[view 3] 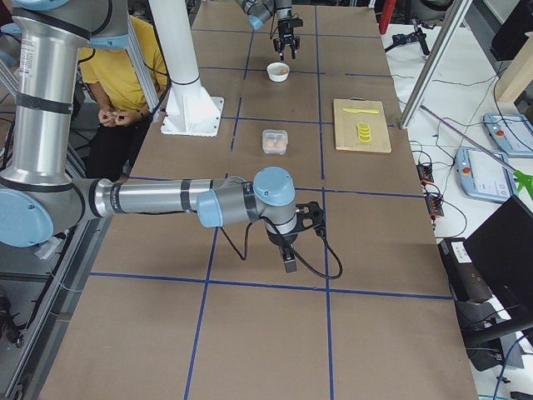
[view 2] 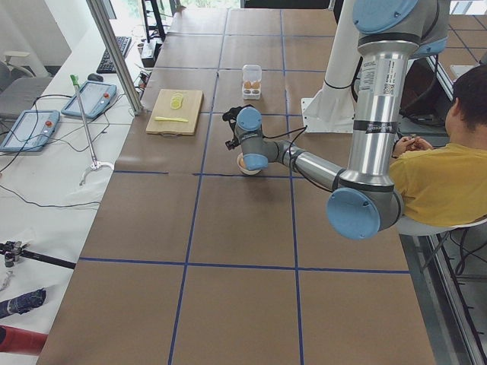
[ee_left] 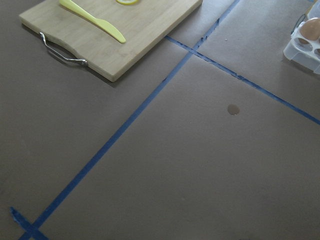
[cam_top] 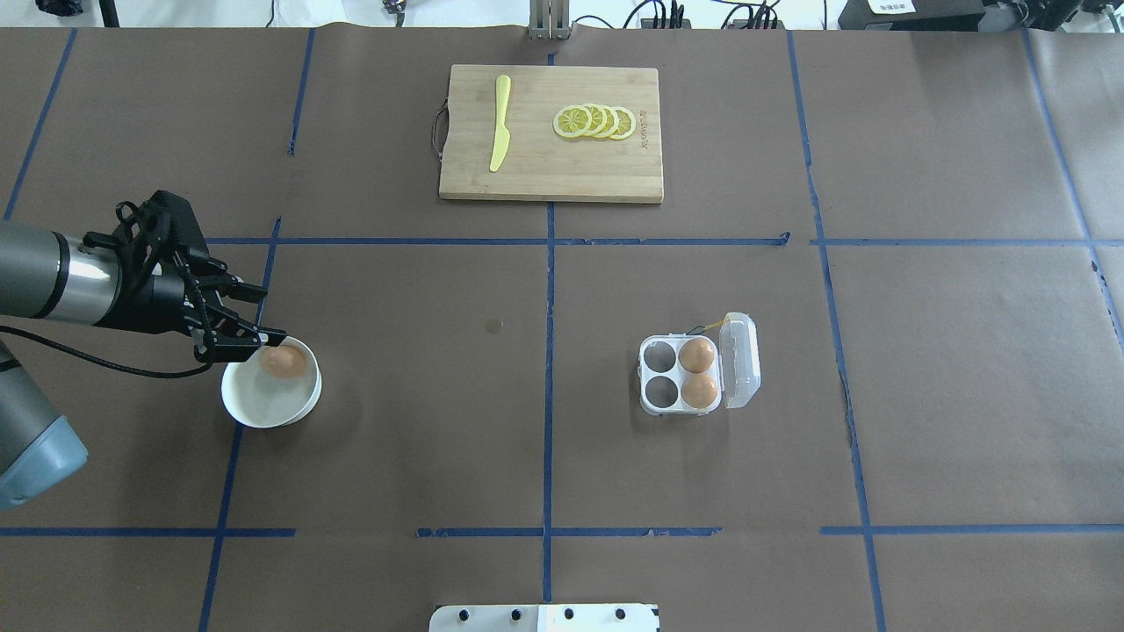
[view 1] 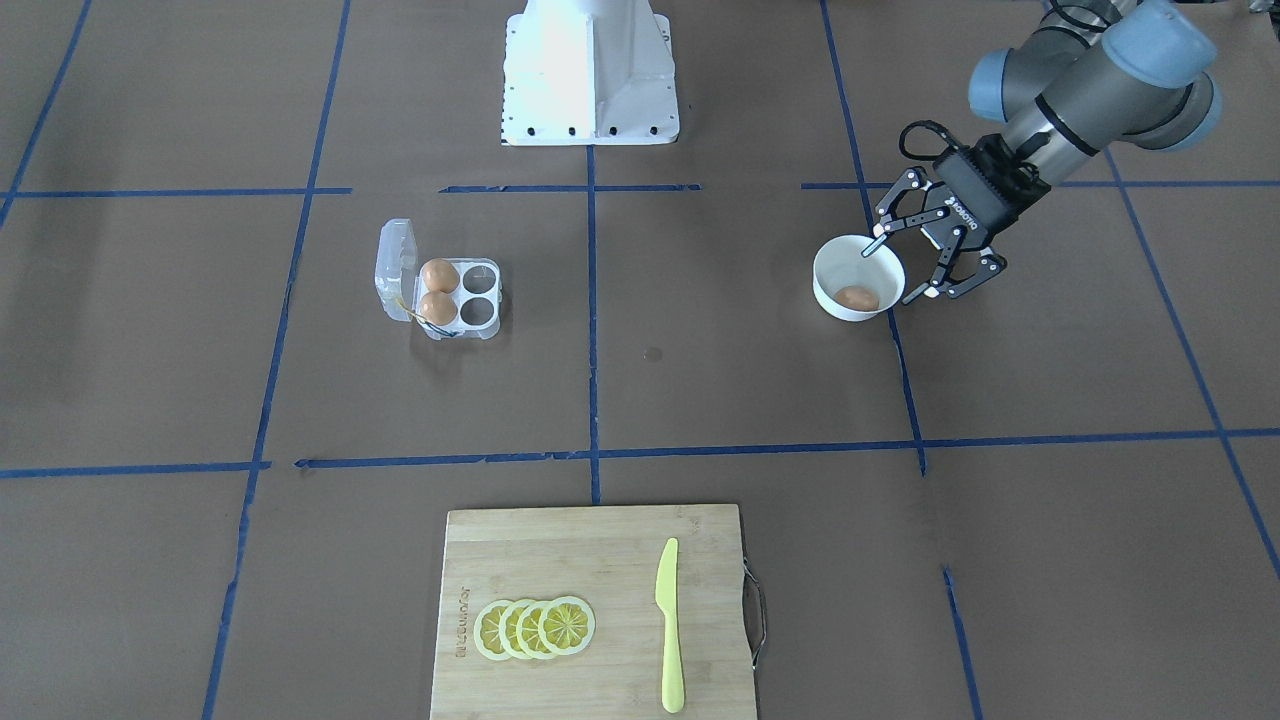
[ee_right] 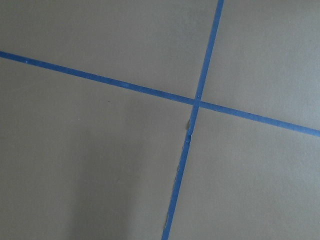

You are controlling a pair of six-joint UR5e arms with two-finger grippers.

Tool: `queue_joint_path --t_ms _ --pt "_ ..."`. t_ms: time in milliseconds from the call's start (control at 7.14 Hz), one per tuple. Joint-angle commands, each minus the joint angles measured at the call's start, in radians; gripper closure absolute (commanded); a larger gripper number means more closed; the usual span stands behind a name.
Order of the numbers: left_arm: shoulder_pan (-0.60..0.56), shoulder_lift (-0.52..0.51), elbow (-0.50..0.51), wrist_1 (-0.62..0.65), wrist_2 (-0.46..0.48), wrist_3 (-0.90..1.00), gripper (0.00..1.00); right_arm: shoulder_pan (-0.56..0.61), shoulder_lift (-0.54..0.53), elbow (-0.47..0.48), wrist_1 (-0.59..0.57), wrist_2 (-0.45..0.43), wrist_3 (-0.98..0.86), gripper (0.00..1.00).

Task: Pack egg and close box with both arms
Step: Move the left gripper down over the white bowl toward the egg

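Over the robot's shoulders we look forward and down; opposite, we face its pedestal (view 1: 590, 75) steeply. Both views share the cutting board (cam_top: 549, 180) and egg carton (cam_top: 740, 360). Two end cameras look along the table (view 2: 243, 251). Our wrist cameras sit close above it.

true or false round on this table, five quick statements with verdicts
1. The egg carton holds two eggs. True.
2. The carton's lid is shut. False: it stands open to one side.
3. An egg lies in the white bowl. True.
4. The left gripper is shut on that egg. False: its fingers are spread open at the bowl's rim.
5. The yellow knife lies on the bare table. False: it lies on the cutting board.
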Motion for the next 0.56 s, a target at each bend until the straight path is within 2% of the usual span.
queue_joint_path --t_ms 0,420 --pt "0.032 0.003 0.024 0.000 0.028 0.047 0.23 0.000 -0.002 0.000 0.000 0.000 0.000 0.00" --pt "0.071 0.003 0.038 -0.002 0.036 0.047 0.28 0.000 -0.002 0.000 0.000 0.011 0.000 0.00"
